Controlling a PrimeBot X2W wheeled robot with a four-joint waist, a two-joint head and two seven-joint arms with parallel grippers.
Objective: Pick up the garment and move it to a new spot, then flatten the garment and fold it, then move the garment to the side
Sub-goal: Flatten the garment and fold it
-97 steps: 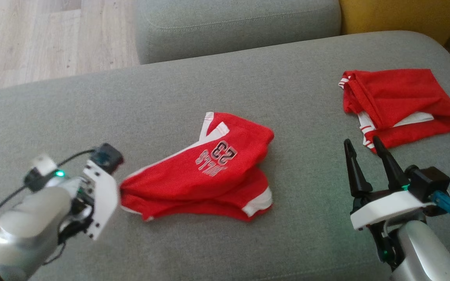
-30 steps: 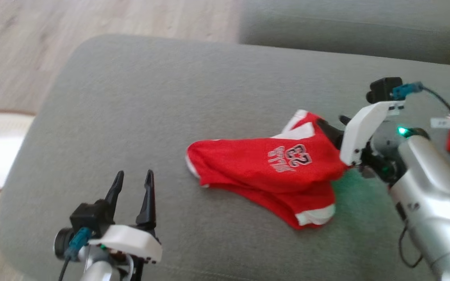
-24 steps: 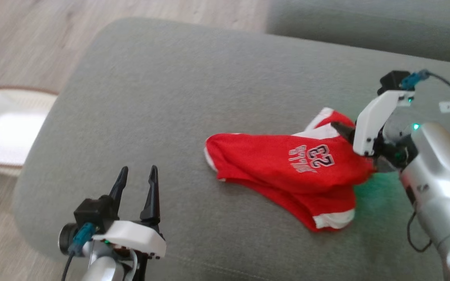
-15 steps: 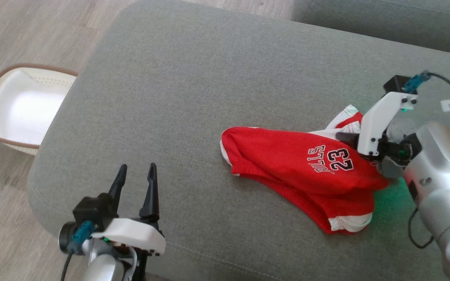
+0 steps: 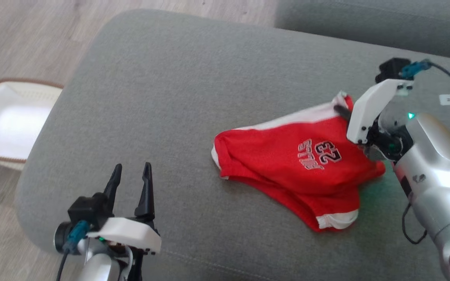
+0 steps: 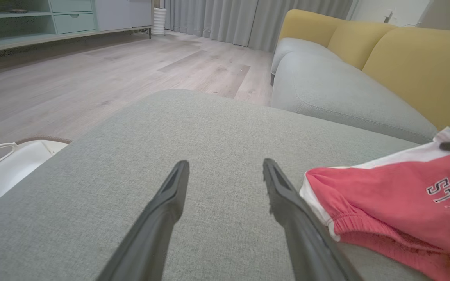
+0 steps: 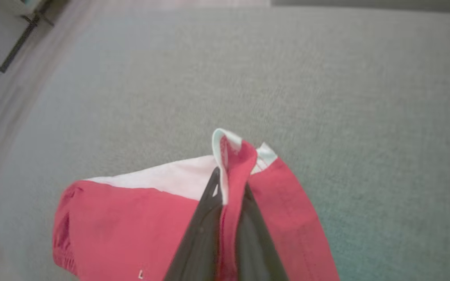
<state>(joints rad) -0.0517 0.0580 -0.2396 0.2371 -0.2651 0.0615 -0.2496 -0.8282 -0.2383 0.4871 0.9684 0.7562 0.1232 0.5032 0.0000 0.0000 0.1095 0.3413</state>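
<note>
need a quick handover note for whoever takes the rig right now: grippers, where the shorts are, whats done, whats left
Right gripper: shut on the red shorts. Its fingers pinch a white-trimmed edge, raised slightly off the grey cushion.
Left gripper: open, holding nothing, over the cushion's near left part and apart from the shorts.
Shorts: mostly lying rumpled on the cushion, number print facing up.
Done: grasp taken.
Left: set the shorts down in the new spot, flatten them, fold them, move them to the side.
</note>
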